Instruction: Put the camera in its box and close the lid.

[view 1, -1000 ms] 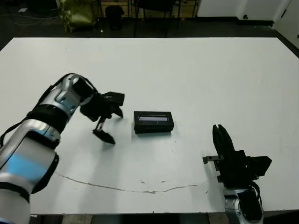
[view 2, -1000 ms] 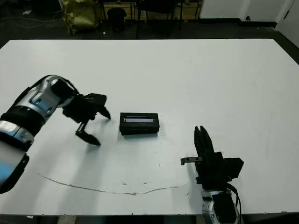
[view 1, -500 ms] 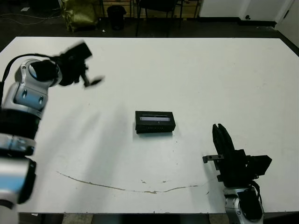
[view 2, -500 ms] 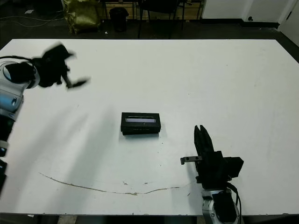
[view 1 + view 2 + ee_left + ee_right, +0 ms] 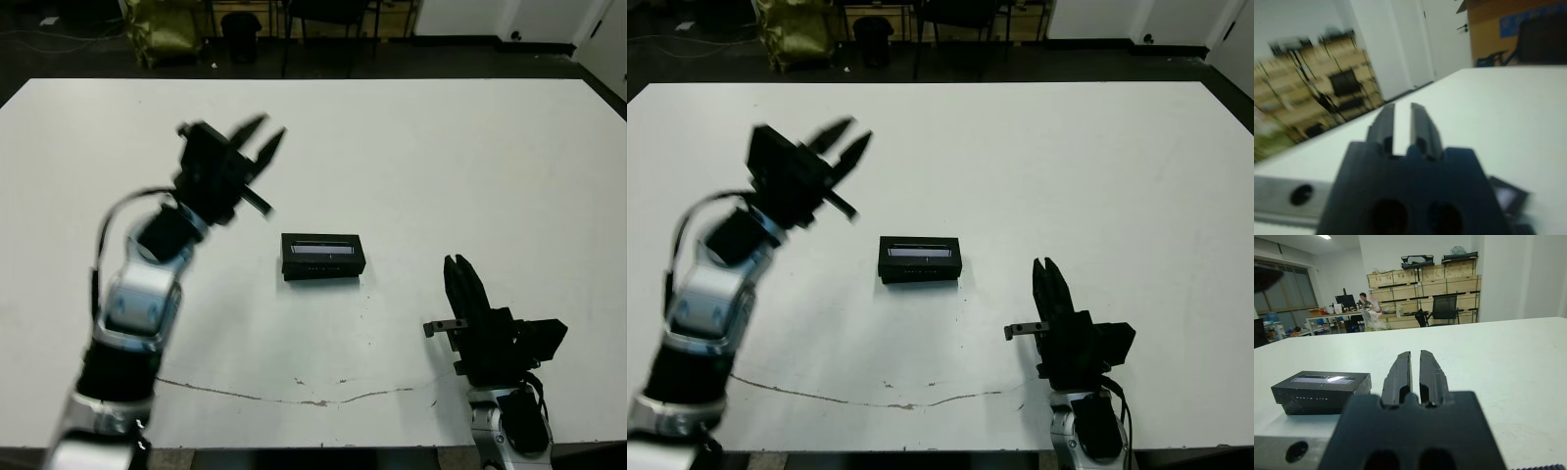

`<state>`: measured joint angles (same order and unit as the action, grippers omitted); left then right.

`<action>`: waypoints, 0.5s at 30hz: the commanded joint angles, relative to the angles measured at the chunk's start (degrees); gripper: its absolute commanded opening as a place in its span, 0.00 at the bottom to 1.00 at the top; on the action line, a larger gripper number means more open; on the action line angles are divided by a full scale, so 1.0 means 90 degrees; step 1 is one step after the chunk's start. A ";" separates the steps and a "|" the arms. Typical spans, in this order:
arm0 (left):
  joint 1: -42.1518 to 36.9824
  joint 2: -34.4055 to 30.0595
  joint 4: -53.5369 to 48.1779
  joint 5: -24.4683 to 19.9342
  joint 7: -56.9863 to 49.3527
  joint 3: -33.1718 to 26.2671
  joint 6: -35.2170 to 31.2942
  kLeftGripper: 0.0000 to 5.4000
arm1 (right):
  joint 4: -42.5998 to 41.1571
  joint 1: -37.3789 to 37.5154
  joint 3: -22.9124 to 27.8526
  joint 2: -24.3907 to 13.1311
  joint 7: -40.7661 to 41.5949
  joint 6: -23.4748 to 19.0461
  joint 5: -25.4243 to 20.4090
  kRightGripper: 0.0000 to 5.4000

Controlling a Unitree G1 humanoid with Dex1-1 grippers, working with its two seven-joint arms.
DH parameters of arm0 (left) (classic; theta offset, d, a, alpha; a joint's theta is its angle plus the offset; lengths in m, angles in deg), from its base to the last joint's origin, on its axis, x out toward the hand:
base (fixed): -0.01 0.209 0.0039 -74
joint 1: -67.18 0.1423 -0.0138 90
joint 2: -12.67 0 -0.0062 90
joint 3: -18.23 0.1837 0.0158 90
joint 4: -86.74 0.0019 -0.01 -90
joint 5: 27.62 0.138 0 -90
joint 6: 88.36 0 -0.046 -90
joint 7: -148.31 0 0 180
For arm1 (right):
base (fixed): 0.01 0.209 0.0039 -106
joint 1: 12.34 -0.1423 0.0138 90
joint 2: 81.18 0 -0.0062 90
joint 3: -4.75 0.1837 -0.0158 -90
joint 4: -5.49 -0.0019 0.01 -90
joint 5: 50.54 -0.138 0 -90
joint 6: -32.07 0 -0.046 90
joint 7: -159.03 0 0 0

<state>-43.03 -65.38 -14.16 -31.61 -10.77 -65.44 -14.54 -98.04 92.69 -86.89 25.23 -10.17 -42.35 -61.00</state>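
A small black rectangular box [image 5: 322, 257] sits flat near the middle of the white tabletop [image 5: 441, 166], its lid [image 5: 321, 246] on top but not pressed fully down, the long silvery-grey strip facing up and small lettering on the side.

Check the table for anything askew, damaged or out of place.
The lid of the box is not pressed fully down: the base shows below it. The other flaw is a thin brownish crack-like line across the table near its front edge.

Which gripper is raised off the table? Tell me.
The left gripper: it is lifted above the table, beyond and to the left of the box. The right gripper sits low near the table's front edge.
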 commanded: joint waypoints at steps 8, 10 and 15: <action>0.0525 0.0774 -0.0598 -0.0214 -0.0818 0.0764 -0.1752 0.00 | 0.0087 0.0073 0.0015 0.0000 0.0016 -0.0035 -0.0078 0.00; 0.0494 0.0926 -0.0403 -0.0201 -0.0965 0.0845 -0.1783 0.00 | 0.0074 0.0088 0.0015 0.0022 -0.0023 -0.0070 -0.0064 0.00; 0.0316 0.1438 0.0293 -0.0059 -0.1583 0.0953 -0.2056 0.00 | 0.0040 0.0135 0.0008 0.0051 -0.0062 -0.0075 -0.0027 0.00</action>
<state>-39.87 -53.22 -13.81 -33.14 -23.60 -57.10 -31.53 -98.09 93.07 -86.94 25.72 -10.29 -42.28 -61.08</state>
